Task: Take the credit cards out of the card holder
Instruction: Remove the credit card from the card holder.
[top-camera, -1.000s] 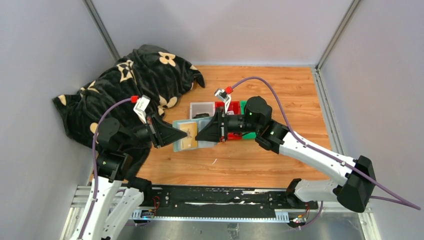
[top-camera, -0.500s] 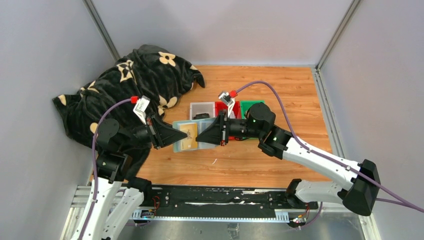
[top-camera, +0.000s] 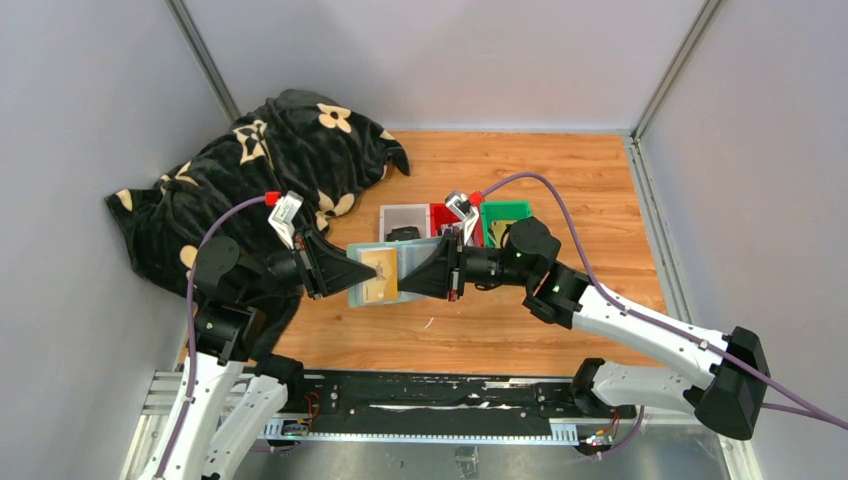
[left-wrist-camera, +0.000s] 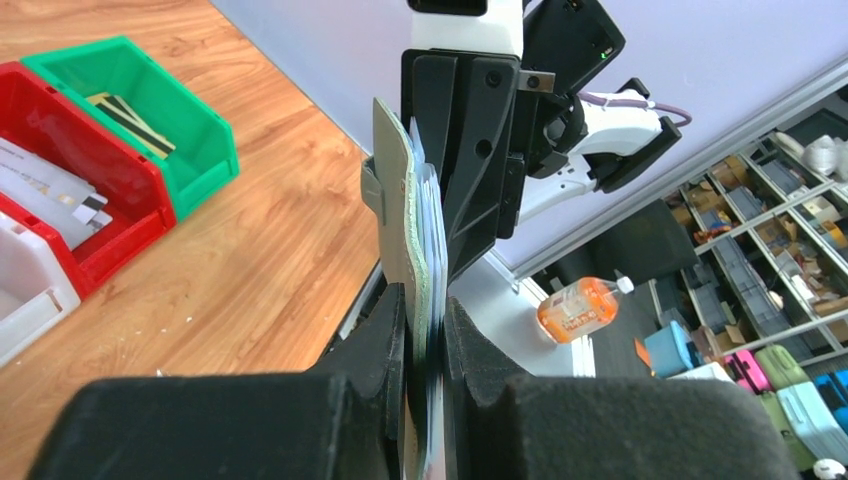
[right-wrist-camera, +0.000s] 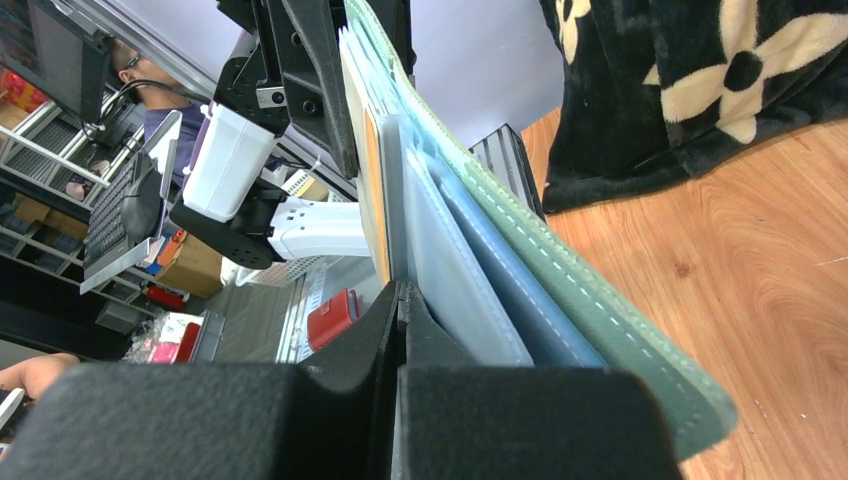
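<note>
**Supervisor:** Report the status of both claws and the position of the holder.

**Operator:** I see one card holder (left-wrist-camera: 398, 210). It is open and held roughly flat between the two claws, above the table (top-camera: 560, 170) and just in front of the trays. The left claw (left-wrist-camera: 425, 328) is clamped on one end of the holder. The right claw (right-wrist-camera: 400, 300) is pinched closed on the inner layers at the opposite end. I cannot tell whether a card is in that pinch.

**Supervisor:** Count the cards.

**Operator:** I count one gold card (top-camera: 380, 277) showing in the holder's pale inner side. The other pockets are seen edge-on, so I cannot count their contents.

**Supervisor:** What else is there?

**Operator:** Three trays stand in one row, touching: one white (top-camera: 400, 215), one red (top-camera: 440, 212), one green (top-camera: 505, 211). The green tray holds dark and gold striped cards (left-wrist-camera: 130, 112) and the red tray holds pale cards (left-wrist-camera: 45, 180); I cannot count either. One black flowered blanket (top-camera: 280, 150) lies at the far left.
</note>
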